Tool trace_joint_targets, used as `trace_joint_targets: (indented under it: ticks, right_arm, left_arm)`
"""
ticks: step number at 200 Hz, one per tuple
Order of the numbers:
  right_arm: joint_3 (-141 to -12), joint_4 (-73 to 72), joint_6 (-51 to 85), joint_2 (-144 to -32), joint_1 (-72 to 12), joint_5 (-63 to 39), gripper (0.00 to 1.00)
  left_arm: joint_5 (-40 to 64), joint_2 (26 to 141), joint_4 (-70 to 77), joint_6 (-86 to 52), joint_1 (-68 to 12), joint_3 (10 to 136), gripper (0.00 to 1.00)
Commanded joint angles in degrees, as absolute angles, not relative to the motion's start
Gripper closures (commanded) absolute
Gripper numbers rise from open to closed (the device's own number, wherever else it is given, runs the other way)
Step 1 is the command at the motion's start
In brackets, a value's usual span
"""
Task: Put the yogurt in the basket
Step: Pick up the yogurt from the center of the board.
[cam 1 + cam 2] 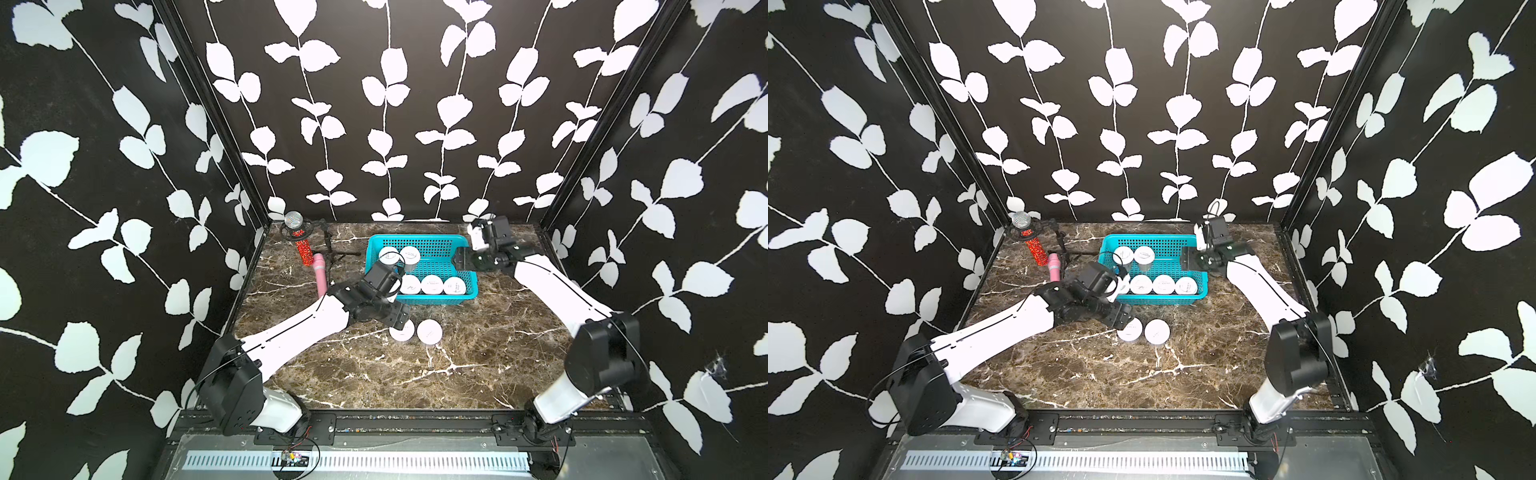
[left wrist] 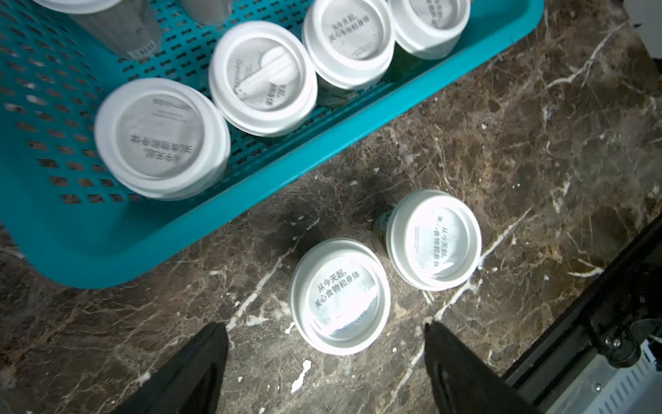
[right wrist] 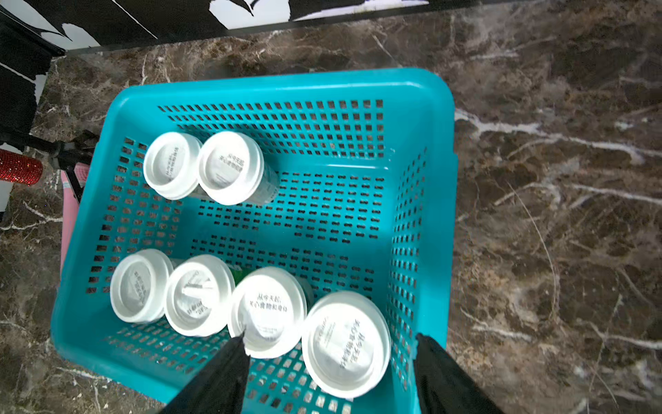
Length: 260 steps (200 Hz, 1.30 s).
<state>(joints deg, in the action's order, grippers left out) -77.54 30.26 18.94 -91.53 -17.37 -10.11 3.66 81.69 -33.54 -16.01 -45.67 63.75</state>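
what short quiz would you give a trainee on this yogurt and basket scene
1. How many cups stand in the basket?
2. True or false: the left tool is shut on a cup.
3. Where are the loose cups? A: stacked on other cups. B: upright on the table, near the basket. C: lying on their sides.
Key: 1 six; 2 false, it is open; 3 B.
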Motion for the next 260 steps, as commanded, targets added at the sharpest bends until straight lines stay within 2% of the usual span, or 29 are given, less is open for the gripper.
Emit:
trace_joint_targets:
  ticks: [1, 59, 148, 260]
  right_arm:
    - [-70.64, 26.55, 20.32, -85.88, -15.79, -10.3, 0.26]
    - [-59.88, 23.53, 22.41, -78.93, -13.27, -9.92, 0.26]
    - [-57.83, 22.87, 22.6, -78.01, -12.34, -10.63, 0.25]
    - [-57.22, 22.66, 22.76, -77.79, -12.04, -11.37, 0.25]
  left_arm:
    - [2.9, 82.15, -34.93, -17.0, -47.12, 65.18, 0.14]
    - [-0.08, 85.98, -35.6, -17.19, -50.07, 66.49, 0.15]
    - [-3.54, 91.02, -39.43, -15.28, -52.81, 69.82, 0.17]
    - [-5.61, 94.21, -40.95, -14.94, -54.31, 70.91, 0.3]
